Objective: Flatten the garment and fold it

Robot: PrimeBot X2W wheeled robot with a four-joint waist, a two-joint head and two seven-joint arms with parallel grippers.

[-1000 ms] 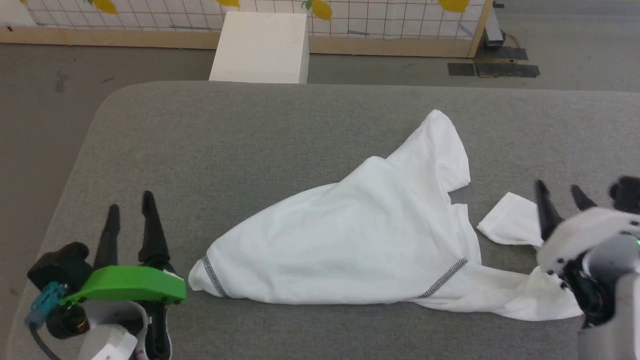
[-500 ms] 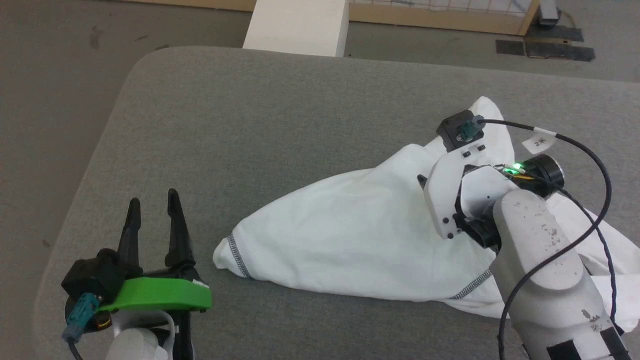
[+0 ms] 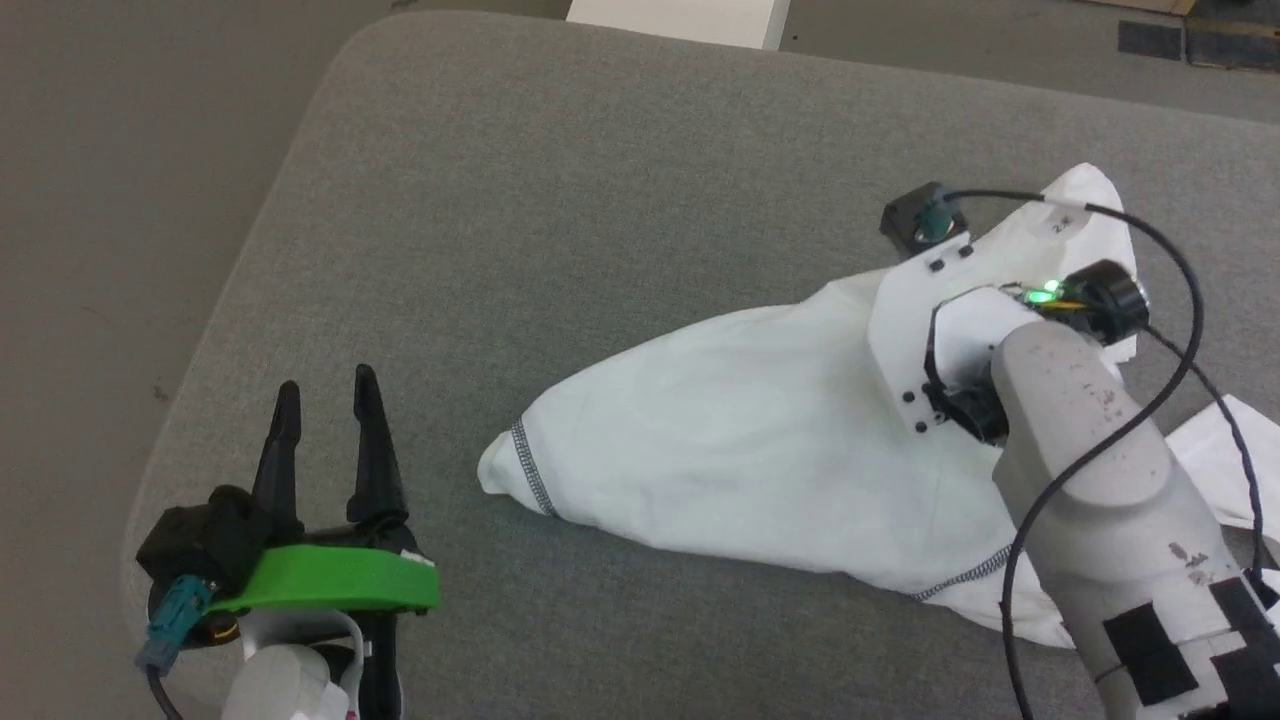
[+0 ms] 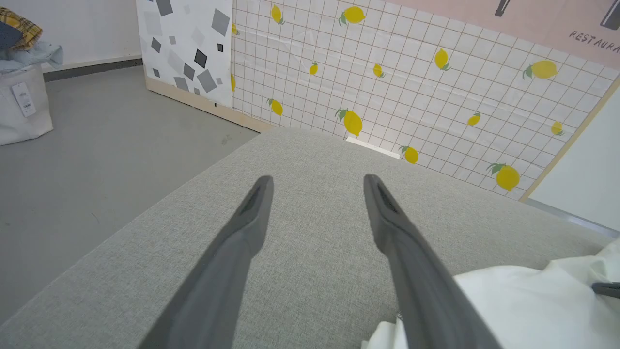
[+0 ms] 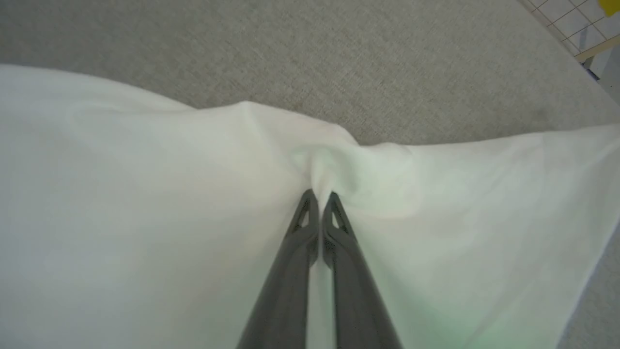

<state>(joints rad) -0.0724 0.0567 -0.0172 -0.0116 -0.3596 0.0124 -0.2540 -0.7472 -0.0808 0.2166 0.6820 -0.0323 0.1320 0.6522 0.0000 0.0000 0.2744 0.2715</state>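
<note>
The garment (image 3: 740, 450), a white T-shirt with dark zigzag hems, lies crumpled on the grey padded table (image 3: 560, 200), stretching from centre to the right edge. My right arm reaches over its upper right part, hiding the fingers in the head view. In the right wrist view my right gripper (image 5: 319, 196) is shut, pinching a fold of the garment (image 5: 145, 194) between its tips. My left gripper (image 3: 325, 390) stands open above bare table at the lower left, left of the garment's hemmed corner. In the left wrist view the left gripper (image 4: 317, 182) is open, with the garment (image 4: 523, 305) at lower right.
A white box (image 3: 680, 12) stands on the floor beyond the table's far edge. The table's rounded left corner (image 3: 200, 380) drops to grey floor. A lemon-patterned tiled panel (image 4: 411, 82) and a white bag (image 4: 22, 102) are behind.
My right arm swung in over the garment and its gripper shut on a fold of the fabric. The head camera tilted and turned, shifting the whole picture. The left gripper stayed open.
</note>
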